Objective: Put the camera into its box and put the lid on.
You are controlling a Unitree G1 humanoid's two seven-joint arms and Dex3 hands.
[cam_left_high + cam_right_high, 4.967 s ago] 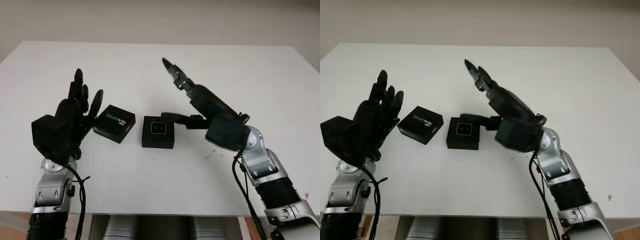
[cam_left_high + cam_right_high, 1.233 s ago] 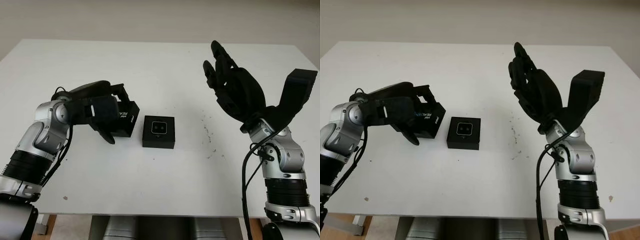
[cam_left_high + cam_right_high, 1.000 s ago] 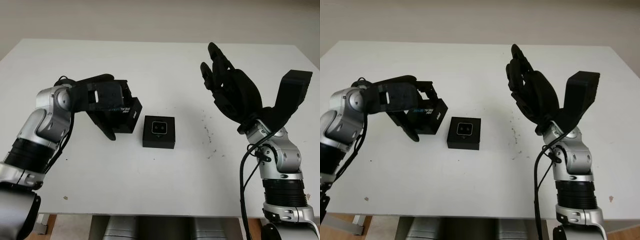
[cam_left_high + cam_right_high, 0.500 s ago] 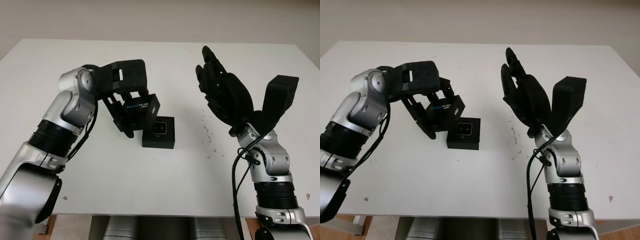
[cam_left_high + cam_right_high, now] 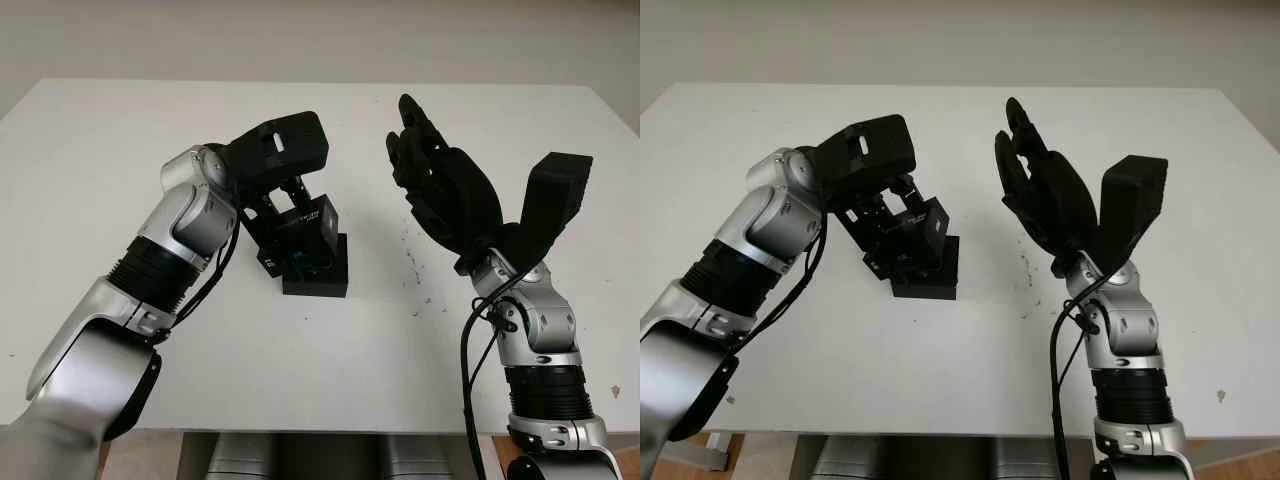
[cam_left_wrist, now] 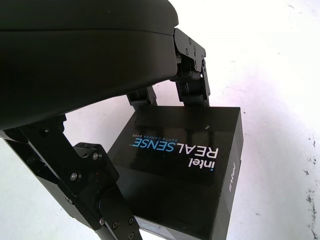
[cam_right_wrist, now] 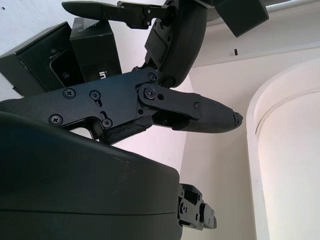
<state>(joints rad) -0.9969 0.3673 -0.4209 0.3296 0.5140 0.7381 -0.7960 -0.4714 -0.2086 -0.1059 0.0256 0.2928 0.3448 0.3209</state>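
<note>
Over box (image 5: 320, 277) | lid (image 5: 303, 228) in left hand (image 5: 285, 200)

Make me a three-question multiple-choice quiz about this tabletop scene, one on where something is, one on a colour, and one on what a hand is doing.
1. Where is the black printed box lid?
A. Flat on the table far from the box
B. Held tilted just above the open black box
C. Under the right hand

2. What colour is the table?
A. White
B. Brown
C. Green

3. What is the right hand doing?
A. Gripping the lid
B. Pressing on the box
C. Raised and open, holding nothing

Answers:
1 B: the left hand holds the black printed box lid tilted over the open black box.
2 A: the table is plain white.
3 C: the right hand is up in the air to the box's right, open.
</note>
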